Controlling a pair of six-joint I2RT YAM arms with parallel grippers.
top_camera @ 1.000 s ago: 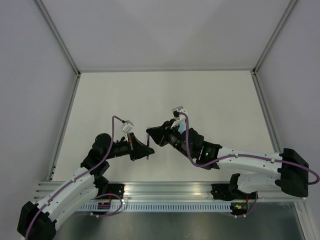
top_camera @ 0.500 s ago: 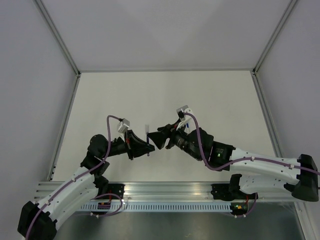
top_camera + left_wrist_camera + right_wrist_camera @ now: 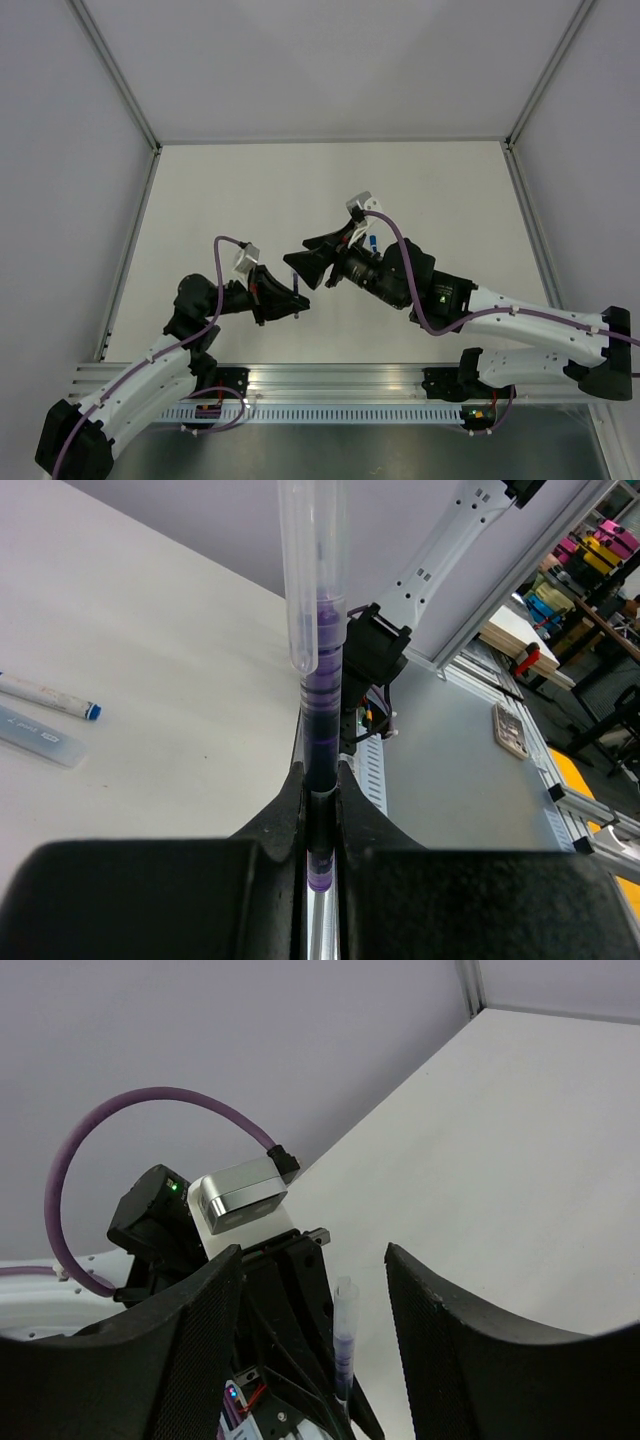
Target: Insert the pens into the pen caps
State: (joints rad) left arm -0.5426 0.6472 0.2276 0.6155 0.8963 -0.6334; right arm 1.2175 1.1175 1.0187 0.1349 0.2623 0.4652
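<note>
My left gripper (image 3: 320, 772) is shut on the slim dark pen (image 3: 322, 730) and holds it upright. A pale translucent cap (image 3: 312, 570) sits over the pen's top end. In the top view the left gripper (image 3: 300, 304) is near the table's front middle, and the pen (image 3: 296, 291) rises from it. My right gripper (image 3: 301, 254) hovers just above, open and empty. In the right wrist view its fingers (image 3: 205, 1345) stand wide apart with the capped pen (image 3: 345, 1335) seen between them, farther off. The white pen with a blue end (image 3: 50, 694) and another pale cap (image 3: 35, 734) lie on the table.
A blue-tipped piece (image 3: 371, 242) lies on the table beside the right wrist. The left arm's wrist camera (image 3: 240, 1195) and purple cable (image 3: 130, 1130) are close in front of the right gripper. The aluminium rail (image 3: 330, 380) runs along the near edge.
The right gripper has opened and moved up, over the left gripper. The pale cap now stands on the pen held by the left gripper, which has barely moved.
</note>
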